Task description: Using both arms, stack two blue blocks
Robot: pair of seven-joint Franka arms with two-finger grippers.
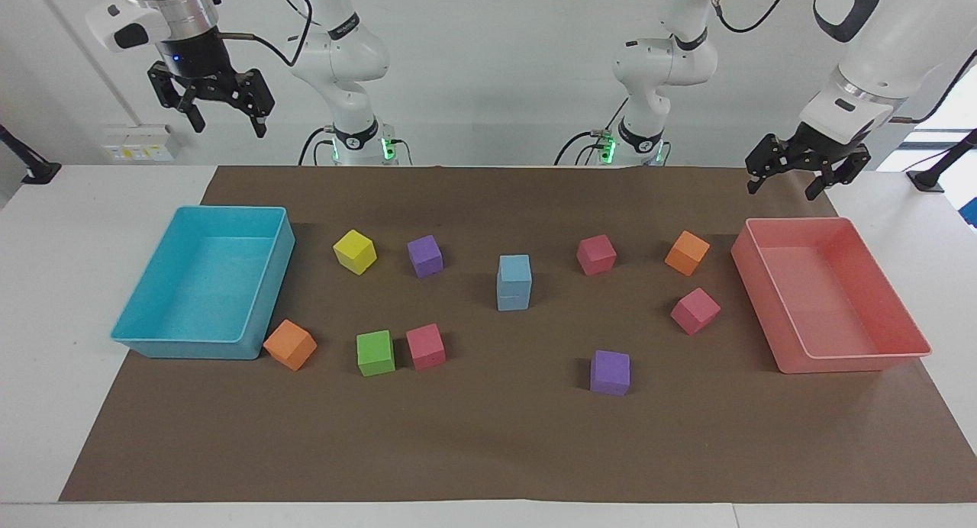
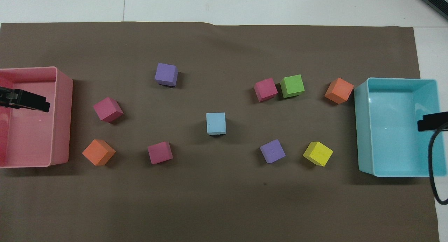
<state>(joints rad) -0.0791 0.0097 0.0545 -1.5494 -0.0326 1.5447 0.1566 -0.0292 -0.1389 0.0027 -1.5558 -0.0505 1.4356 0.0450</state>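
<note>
Two light blue blocks stand stacked in the middle of the brown mat, the upper blue block (image 1: pixel 514 268) squarely on the lower one (image 1: pixel 514 297). From overhead only the top block (image 2: pixel 216 123) shows. My left gripper (image 1: pixel 782 186) hangs open and holds nothing, above the pink tray (image 1: pixel 839 360). My right gripper (image 1: pixel 227 123) is raised high and open over the table near the turquoise tray (image 1: pixel 191 349), also holding nothing. Neither gripper is near the stack.
Loose cubes lie around the stack: yellow (image 1: pixel 355 251), two purple (image 1: pixel 425 255) (image 1: pixel 610 372), three pink (image 1: pixel 596 254) (image 1: pixel 695 310) (image 1: pixel 426 346), two orange (image 1: pixel 687 252) (image 1: pixel 290 344) and green (image 1: pixel 375 352). The trays sit at the two ends of the mat.
</note>
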